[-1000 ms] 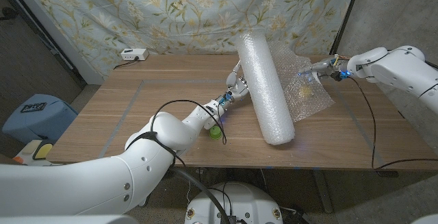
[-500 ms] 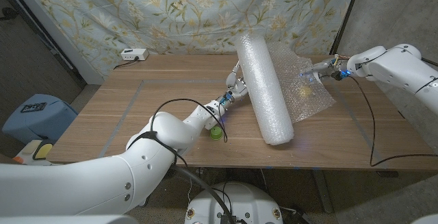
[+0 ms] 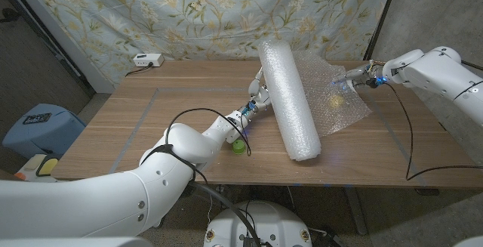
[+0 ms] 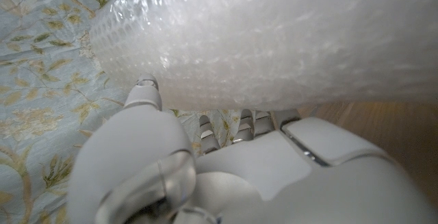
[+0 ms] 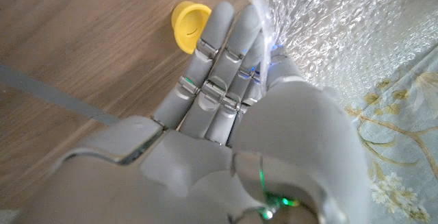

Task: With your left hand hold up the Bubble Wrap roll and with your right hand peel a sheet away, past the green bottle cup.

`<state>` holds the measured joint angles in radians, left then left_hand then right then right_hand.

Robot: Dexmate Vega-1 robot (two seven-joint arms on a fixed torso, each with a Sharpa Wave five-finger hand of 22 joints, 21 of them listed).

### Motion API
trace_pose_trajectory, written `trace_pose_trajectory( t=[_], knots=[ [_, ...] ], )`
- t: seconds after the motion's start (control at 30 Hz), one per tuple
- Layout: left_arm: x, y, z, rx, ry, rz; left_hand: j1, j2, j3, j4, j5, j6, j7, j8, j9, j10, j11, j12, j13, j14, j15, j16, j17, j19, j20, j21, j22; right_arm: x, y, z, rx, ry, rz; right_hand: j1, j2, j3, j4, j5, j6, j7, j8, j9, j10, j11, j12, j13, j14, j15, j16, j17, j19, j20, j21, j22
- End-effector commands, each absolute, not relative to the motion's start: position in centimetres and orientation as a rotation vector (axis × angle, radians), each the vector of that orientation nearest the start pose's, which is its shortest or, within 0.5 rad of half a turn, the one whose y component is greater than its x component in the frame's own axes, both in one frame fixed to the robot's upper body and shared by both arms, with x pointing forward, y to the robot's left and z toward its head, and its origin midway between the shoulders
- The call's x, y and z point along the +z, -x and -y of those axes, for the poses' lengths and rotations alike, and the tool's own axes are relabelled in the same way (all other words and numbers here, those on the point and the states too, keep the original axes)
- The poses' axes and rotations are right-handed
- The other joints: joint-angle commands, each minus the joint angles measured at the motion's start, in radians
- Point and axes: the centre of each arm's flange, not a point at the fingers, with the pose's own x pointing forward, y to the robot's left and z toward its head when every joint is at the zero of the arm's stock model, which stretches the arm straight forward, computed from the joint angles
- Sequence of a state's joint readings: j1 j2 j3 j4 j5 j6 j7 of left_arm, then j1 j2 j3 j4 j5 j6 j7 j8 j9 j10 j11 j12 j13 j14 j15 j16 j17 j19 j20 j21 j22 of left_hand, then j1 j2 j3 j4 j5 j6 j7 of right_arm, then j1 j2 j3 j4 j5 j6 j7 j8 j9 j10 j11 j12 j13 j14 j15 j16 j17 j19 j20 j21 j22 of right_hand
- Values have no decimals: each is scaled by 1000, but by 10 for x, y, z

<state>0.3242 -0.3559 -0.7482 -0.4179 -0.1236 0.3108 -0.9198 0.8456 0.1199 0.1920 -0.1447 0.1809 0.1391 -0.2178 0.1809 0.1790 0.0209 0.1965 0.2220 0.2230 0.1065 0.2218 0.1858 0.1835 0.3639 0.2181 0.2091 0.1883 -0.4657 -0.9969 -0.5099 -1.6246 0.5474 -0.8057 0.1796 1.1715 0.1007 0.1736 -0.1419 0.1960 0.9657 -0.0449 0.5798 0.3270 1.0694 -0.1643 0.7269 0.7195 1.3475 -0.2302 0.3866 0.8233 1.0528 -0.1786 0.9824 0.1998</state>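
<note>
Bubble Wrap roll (image 3: 287, 96) shifted slightly left, sheet (image 3: 332, 88) stretched wider

A: What's blocking my right side?

B: I see the tall white bubble wrap roll (image 3: 287, 98) leaning across mid-table, its low end near the front edge. The loose clear bubble sheet (image 3: 336, 88) fans out from it towards my right hand (image 3: 353, 75), with a small yellow cup (image 5: 189, 26) under or just behind the sheet; I can't tell which.

A: And left?

B: My left hand (image 3: 259, 91) is against the roll's left side, forearm running diagonally back. The small green bottle cup (image 3: 238, 146) sits beside that forearm near the front. Bare wooden table (image 3: 151, 118) is open further left and at the right front corner.
</note>
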Motion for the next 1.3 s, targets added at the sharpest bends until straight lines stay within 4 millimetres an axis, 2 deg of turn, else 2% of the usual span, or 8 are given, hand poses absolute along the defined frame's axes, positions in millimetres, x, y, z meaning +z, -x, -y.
trace_pose_trajectory(
  t=[0.03, 0.8, 1.3],
  knots=[
    [-42, -703, -32, -1041, 1032, 121, -2, 12, 7, 8, -3, 7, -1, 9, 3, -7, 0, -3, -1, -11, 3, -4, 3, -11, -1, -6, 3, 99, -619, 400, 50, 566, -91, 9, 0, 0, 1, 6, -3, -6, 7, 3, 6, -6, 0, 6, 14, 1, -1, 6, -5, -38, 8, 1],
    [-43, -706, -38, -1024, 1051, 118, -8, 20, 11, 11, -3, 30, -2, 14, 3, -7, 0, 0, -1, -20, 3, -2, 3, -24, -2, -7, 3, 103, -626, 407, 15, 558, -112, 10, 2, -4, 2, 7, -5, -6, 8, 3, 7, -7, -6, 4, 13, 1, -9, 9, -17, -38, 26, -1],
    [-48, -708, -51, -1009, 1083, 129, -11, 22, 13, 11, -2, 34, -2, 13, 3, -7, 0, 1, -2, -23, 3, -1, 3, -29, -2, -5, 3, 103, -630, 409, -14, 556, -140, 11, 2, -6, 2, 7, -5, -6, 9, 3, 8, -6, -9, 5, 15, 1, -12, 13, -24, -38, 39, -3]
  ],
)
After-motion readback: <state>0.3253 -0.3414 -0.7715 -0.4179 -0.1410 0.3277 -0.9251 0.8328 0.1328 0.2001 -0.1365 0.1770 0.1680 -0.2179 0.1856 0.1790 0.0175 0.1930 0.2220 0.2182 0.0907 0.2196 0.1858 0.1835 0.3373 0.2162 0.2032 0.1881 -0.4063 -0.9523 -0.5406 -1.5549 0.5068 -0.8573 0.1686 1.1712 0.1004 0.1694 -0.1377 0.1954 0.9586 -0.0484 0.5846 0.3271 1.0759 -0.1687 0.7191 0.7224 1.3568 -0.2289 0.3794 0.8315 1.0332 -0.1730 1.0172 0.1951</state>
